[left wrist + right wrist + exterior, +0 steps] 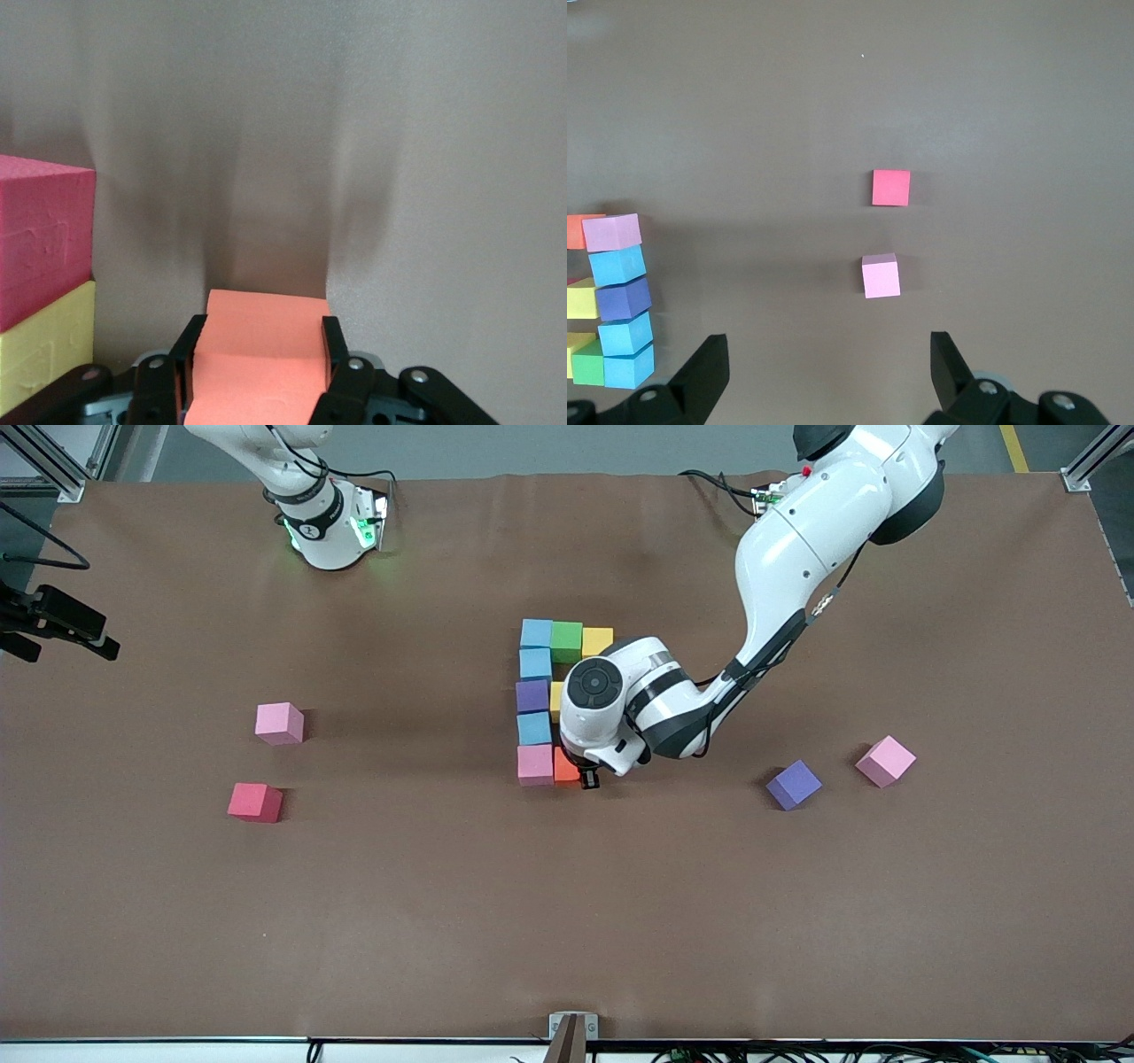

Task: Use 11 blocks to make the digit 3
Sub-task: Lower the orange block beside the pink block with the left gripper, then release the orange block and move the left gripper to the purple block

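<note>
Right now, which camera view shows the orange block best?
The left wrist view: the orange block is at its bottom middle, clamped by the left gripper. In the front view the arm hides part of it. The right wrist view shows a good part of it, at the left edge.

No readable text, label, brand or number shows in any view.

You are looking at a robotics lab bench, not a home or shop. A plain brown mat (pixel 266 921) covers the whole table, aluminium frame posts (pixel 53 465) stand at its corners, and bundled cables (pixel 797 1052) run along the edge nearest the front camera. A black gripper sits open at the right arm's end, and a bolted robot base (pixel 332 527) glows green.
</note>
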### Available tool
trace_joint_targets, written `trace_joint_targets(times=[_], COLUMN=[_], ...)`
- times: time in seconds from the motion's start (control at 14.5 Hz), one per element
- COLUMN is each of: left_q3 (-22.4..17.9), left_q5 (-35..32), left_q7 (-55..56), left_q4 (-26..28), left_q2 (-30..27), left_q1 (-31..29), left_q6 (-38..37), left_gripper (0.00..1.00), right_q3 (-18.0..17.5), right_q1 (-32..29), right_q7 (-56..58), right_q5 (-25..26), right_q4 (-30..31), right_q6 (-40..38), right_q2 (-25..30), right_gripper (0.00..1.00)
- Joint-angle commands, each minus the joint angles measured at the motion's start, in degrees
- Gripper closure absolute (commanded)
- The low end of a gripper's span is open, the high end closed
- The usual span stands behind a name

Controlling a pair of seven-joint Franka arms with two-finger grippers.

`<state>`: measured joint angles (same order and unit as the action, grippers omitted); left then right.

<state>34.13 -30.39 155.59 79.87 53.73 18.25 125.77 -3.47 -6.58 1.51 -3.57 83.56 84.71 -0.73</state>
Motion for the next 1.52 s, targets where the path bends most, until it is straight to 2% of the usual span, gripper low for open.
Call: trace_joint_targets(times=[0.0, 0.07, 0.21, 0.55, 0.9, 1.03, 1.17, 1.45], left_q3=[-0.21, -0.21, -0.12, 0.58, 4.18, 10.13, 17.86, 24.04], left_q5=[-0.2, -0.11, -0.2, -0.2, 0.33, 0.42, 0.42, -0.1], left_q7=[3.23, 3.32, 2.44, 2.44, -0.1, -2.73, -7.38, -21.17], left_q4=[1.6, 1.52, 1.52, 1.6, 1.6, 1.6, 1.78, 1.87], left_q2=[-0.65, -0.65, -0.74, -2.31, -6.7, -7.33, -7.15, -7.24], left_q1=[-0.49, -0.41, -0.58, -0.5, -2.5, -7.93, -16.79, -27.54], left_q6=[-0.7, -0.7, -0.62, -0.79, -5.35, -8.42, -13.77, -23.71], left_gripper=[0.41, 0.35, 0.0, 0.0, 0.0, 0.0, 0.0, 0.0], right_q3=[-0.93, -0.93, -0.93, -0.93, -0.93, -0.93, -0.93, -0.93], right_q1=[-0.98, -0.98, -0.9, -1.07, -0.98, -0.98, -0.9, -0.9], right_q7=[-0.19, -0.11, -0.37, -0.37, -0.28, -0.28, -0.28, -0.28], right_q5=[0.41, 0.41, 0.15, 0.23, 0.67, 0.58, 0.5, 0.41], right_q4=[-0.07, -0.07, -0.07, -0.15, -0.07, -0.07, -0.07, -0.07], right_q6=[-0.07, -0.24, 0.11, 0.11, 0.2, 0.2, 0.2, 0.28], right_q2=[0.12, 0.12, 0.03, 0.12, 0.12, 0.12, 0.12, 0.12], right_gripper=[0.0, 0.0, 0.0, 0.0, 0.0, 0.0, 0.0, 0.0])
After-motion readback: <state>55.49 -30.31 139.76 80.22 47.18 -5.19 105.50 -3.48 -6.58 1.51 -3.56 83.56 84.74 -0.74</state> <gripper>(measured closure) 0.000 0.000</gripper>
